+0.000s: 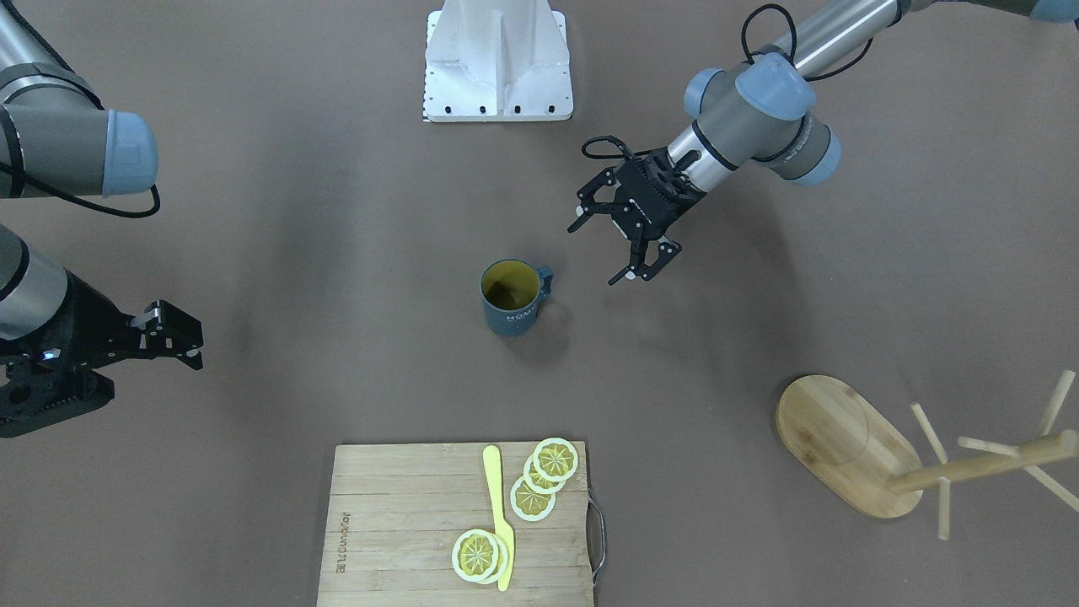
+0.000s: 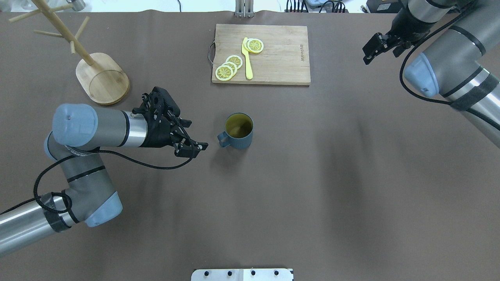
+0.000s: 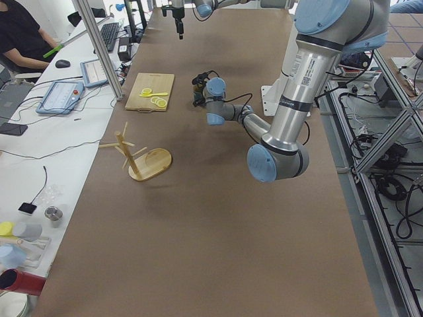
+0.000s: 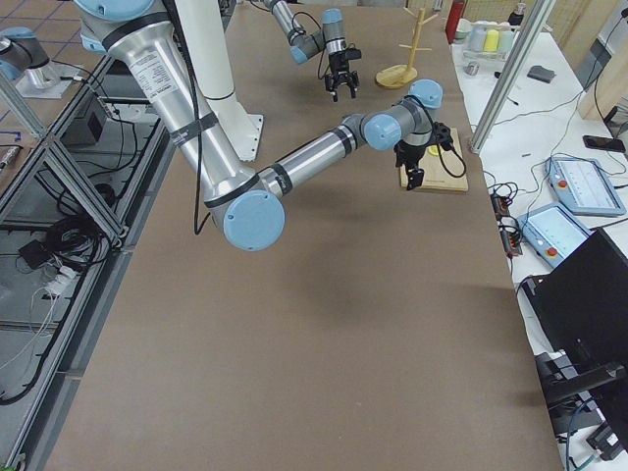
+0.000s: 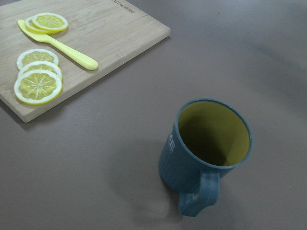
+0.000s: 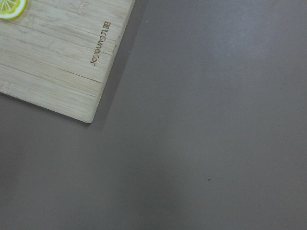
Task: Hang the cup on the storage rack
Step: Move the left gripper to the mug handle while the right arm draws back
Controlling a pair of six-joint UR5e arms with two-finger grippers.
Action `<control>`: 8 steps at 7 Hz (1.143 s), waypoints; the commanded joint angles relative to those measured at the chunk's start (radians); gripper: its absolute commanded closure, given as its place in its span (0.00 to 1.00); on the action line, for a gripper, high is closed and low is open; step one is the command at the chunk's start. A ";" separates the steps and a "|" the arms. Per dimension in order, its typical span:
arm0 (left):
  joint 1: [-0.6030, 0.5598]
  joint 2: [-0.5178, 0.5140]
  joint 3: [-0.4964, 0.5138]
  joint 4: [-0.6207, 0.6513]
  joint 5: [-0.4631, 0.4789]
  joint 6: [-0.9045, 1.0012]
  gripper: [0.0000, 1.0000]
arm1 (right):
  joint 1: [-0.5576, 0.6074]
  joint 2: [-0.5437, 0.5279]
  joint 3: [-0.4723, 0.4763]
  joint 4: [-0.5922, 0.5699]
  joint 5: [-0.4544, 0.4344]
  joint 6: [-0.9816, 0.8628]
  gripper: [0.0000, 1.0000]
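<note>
Cup pickup, grasp not yet made. The dark teal-blue cylindrical mug with yellowish inside (image 2: 239, 130) stands upright on the brown table (image 2: 312, 175), about mid-table, with its loop handle turned toward my left gripper (image 2: 197, 135). That gripper's fingers are spread wide, holding nothing, just beside the handle but clear of it. The right gripper (image 2: 371, 48) is parked well apart, past the corner of the rectangular bamboo cutting board (image 2: 273, 58). Its fingers are parted.

The light bamboo mug tree with oval base and thin angled pegs (image 2: 103, 80) stands on the left arm's side, near the far edge. I judge the left arm suits both the pick and the hang.

To do this well, I'd:
- avoid pinching the handle itself, since the loop must stay free for a peg
- close on the rim, one finger inside and one outside the wall, on the side away from the loop
- come down square so the mug doesn't tip or skid
- keep clear of the board with its lemon slices (image 2: 230, 66) and yellow knife (image 2: 247, 58)
</note>
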 commanded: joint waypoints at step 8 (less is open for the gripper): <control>0.084 -0.098 0.112 -0.039 0.208 0.009 0.03 | 0.016 -0.014 -0.015 0.001 0.004 -0.082 0.01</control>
